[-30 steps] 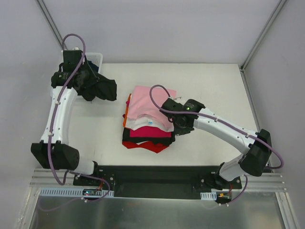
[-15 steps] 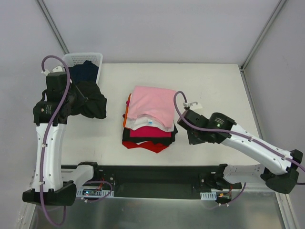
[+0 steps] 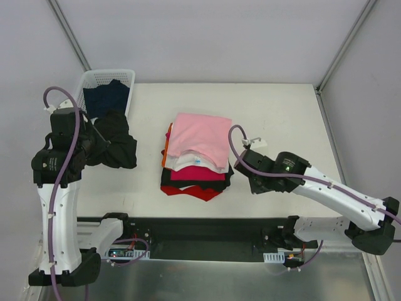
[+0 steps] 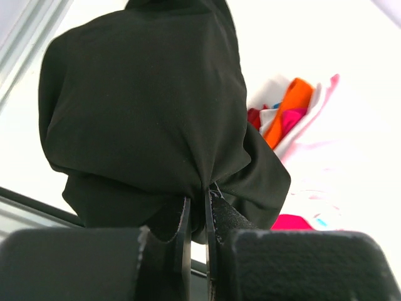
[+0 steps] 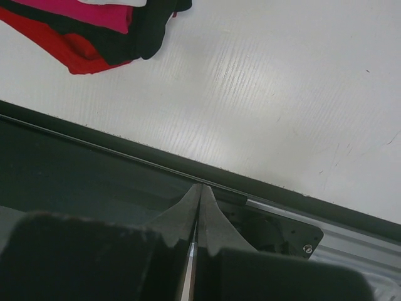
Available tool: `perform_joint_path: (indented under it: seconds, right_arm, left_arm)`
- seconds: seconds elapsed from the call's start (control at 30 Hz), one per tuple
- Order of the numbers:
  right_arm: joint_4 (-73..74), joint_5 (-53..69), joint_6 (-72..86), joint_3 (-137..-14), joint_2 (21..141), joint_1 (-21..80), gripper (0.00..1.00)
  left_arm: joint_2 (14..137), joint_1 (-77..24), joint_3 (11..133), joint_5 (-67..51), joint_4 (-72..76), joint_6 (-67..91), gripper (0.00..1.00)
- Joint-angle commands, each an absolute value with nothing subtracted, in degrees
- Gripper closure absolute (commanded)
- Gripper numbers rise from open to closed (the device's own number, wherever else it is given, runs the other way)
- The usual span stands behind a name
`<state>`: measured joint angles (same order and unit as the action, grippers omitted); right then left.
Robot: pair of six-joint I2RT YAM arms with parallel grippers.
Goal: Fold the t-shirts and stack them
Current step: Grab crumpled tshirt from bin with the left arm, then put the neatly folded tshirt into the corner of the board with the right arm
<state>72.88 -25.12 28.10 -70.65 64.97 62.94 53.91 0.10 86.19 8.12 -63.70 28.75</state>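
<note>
tabletop (image 3: 282, 113): white, matte. The right wrist view shows a faint linear grain and a few small scuffs. The right half of the top view is bare surface.
room: plain pale grey walls on three sides. Metal struts (image 3: 346, 45) run diagonally through both upper corners of the frame.
near edge: a black base plate (image 3: 207, 229) runs along the bottom edge of the tabletop, with an aluminium rail (image 3: 207, 256) below it. Both arm bases sit there.
basket (image 3: 130, 78): white mesh, at the upper left corner of the tabletop, with a dark navy tee (image 3: 103, 97) inside.
stack (image 3: 194, 177): folded tees at the centre of the tabletop, pink tee (image 3: 202, 138) on top. White, magenta, black and red layers show at its lower edge, and an orange edge (image 3: 165, 157) shows on its left side.
black tee (image 3: 119, 141): bunched, hanging from the left gripper at left of centre, between basket and stack. Can't tell whether its low end touches the tabletop.
left gripper (image 4: 195, 204): jaws almost together, pinching a fold of the black tee.
right gripper (image 5: 199, 190): jaws fully together, nothing in them. In the top view it sits just beside the stack's lower right corner. In its wrist view the tips are over the tabletop's near edge.
cables (image 3: 55, 94): purple, looped along both arms.
</note>
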Motion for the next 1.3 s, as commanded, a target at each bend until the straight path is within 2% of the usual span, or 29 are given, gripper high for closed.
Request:
perform_joint_path:
  seconds: [0.0, 0.23, 0.37, 0.47, 0.73, 0.8, 0.83, 0.9, 0.93, 1.0, 1.07, 1.17, 1.2, 1.23, 1.27]
  right_arm:
    - [73.30, -27.42, 25.93, -74.00, 66.88, 63.28, 0.99]
    - [70.93, -26.55, 23.64, -75.67, 69.69, 63.37, 0.99]
    - [69.96, -26.28, 23.73, -75.06, 69.52, 63.72, 0.99]
    - [69.96, -26.28, 24.08, -74.01, 68.73, 63.81, 0.99]
    - [73.03, -28.03, 24.96, -71.81, 64.34, 63.90, 0.99]
    - [73.47, -28.74, 25.14, -71.28, 63.64, 63.90, 0.99]
    - [73.74, -28.91, 25.05, -71.19, 63.02, 63.90, 0.99]
    - [73.83, -29.18, 25.14, -70.84, 62.41, 63.90, 0.99]
    - [73.83, -29.35, 24.88, -70.84, 62.23, 63.90, 0.99]
    - [73.74, -29.44, 24.18, -71.28, 62.49, 63.81, 0.98]
    - [73.65, -30.06, 22.86, -74.25, 64.15, 63.64, 0.88]
    - [72.69, -30.94, 16.19, -88.28, 70.89, 61.19, 0.85]
    - [72.51, -30.68, 13.91, -92.77, 73.19, 60.39, 0.87]
    - [71.99, -29.28, 10.41, -101.77, 76.08, 59.51, 0.98]
    - [71.81, -28.31, 8.98, -105.08, 80.64, 58.37, 0.99]
  left_arm:
    - [49.58, 0.44, 87.64, 6.07, -66.96, 33.30, 1.00]
    - [42.98, 0.44, 72.71, 3.17, -71.62, 40.42, 1.00]
    - [40.35, 0.35, 59.54, 5.44, -73.12, 44.20, 1.00]
    - [39.99, 0.44, 54.34, 7.47, -70.77, 44.30, 1.00]
    - [44.91, 0.97, 52.99, 8.70, -65.83, 42.37, 0.98]
    - [46.14, 0.97, 55.01, 8.26, -65.48, 42.01, 0.86]
    - [46.93, 0.97, 55.72, 8.17, -65.57, 42.10, 0.62]
    - [47.55, 0.88, 57.74, 7.91, -65.48, 42.27, 0.06]
    - [47.98, 0.97, 58.44, 7.74, -65.65, 42.62, 0.01]
    - [48.43, 0.97, 61.60, 7.30, -66.27, 43.06, 0.01]
    - [48.95, 0.97, 66.41, 7.12, -67.67, 44.03, 0.01]
    - [48.96, 0.97, 74.23, 6.24, -68.38, 45.35, 0.01]
    - [48.69, 0.97, 76.18, 5.81, -68.38, 45.53, 0.01]
    - [48.52, 0.97, 79.42, 4.93, -68.38, 45.96, 0.00]
    - [48.25, 0.97, 80.50, 4.40, -67.94, 46.14, 0.01]
